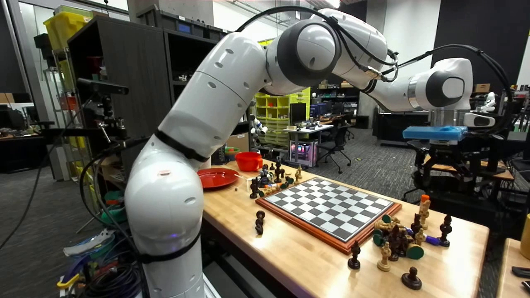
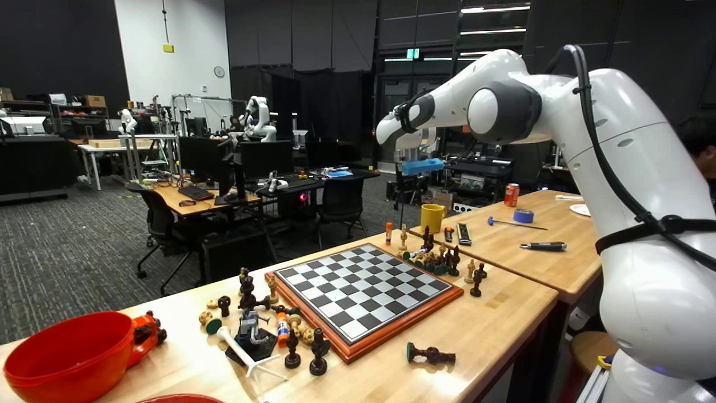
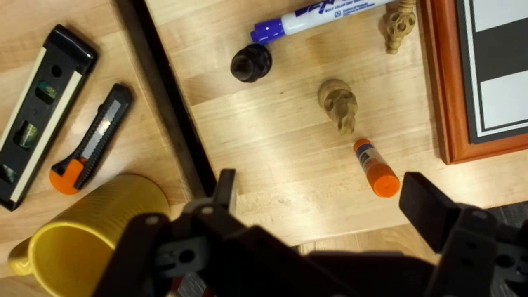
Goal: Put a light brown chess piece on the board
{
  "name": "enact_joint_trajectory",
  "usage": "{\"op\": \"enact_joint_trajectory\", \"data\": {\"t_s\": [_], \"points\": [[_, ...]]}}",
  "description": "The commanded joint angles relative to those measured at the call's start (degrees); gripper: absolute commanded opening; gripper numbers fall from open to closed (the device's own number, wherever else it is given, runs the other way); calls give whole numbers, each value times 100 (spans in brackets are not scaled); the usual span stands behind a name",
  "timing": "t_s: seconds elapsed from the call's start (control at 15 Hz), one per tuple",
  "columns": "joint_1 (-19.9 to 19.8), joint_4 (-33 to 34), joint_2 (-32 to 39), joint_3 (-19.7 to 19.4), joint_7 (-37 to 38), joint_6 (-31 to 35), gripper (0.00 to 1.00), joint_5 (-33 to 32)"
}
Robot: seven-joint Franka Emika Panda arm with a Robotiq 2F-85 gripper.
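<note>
Reach stage, presumably: your gripper (image 3: 321, 192) hangs spread, well above the table; align over a light brown chess piece (image 3: 338, 102), then descend.

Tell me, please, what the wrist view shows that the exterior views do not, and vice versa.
Only the wrist view shows readable lettering on the Expo dry-erase marker.

Only the exterior views show the white arm, the red handled bowl and a dark brown chess piece lying on its side; in an exterior view there are also a soda can and a blue tape roll.

All share the claw, the chessboard (just a corner of it in the wrist view) and a light brown chess piece standing beside an orange glue stick.
</note>
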Motion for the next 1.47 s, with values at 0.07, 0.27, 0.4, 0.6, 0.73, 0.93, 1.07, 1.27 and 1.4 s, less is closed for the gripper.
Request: {"op": "enact_joint_trajectory", "data": {"t_s": [0.07,0.27,0.4,0.6,0.73,0.93,1.07,1.27,1.4], "points": [[-241,542,279,144,-10,-589,100,260],[-325,647,349,163,-20,-826,100,372],[-368,687,386,176,-25,-906,100,420],[-410,685,439,209,-37,-897,100,483],[-378,570,437,187,-26,-749,100,532],[-359,516,491,199,-4,-596,100,620],[-352,498,526,211,3,-545,100,647],[-353,513,583,219,12,-519,100,638],[-351,486,590,227,-19,-529,74,630]]}}
